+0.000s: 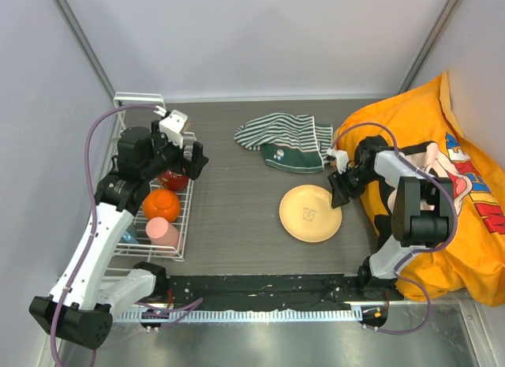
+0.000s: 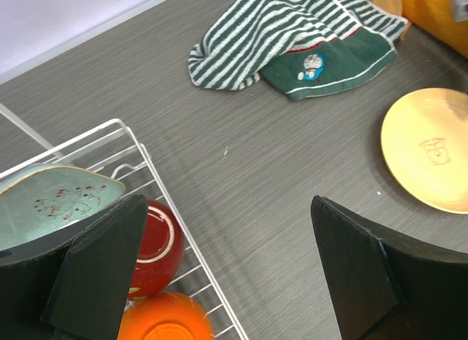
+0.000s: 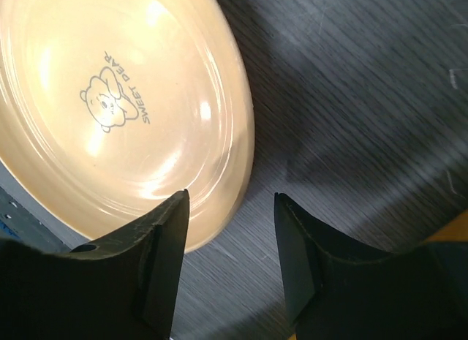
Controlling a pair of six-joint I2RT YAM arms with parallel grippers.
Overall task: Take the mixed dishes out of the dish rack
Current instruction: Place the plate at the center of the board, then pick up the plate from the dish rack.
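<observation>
You will find the tan round plate lying flat, face up, on the table, at 3 o'clock from the white wire dish rack. The rack holds a dark red bowl, with an orange bowl at its 6 o'clock and a pink cup beyond that. A pale green tray sits beside the bowl.

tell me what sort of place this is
Likely a lab bench staged as a kitchen: plain panel walls box in the table, robot arms are bolted at its edge, and a wire dish rack holds dishes.

We see a tan plate, a green-white striped cloth, a white rack and a dark red bowl.
</observation>
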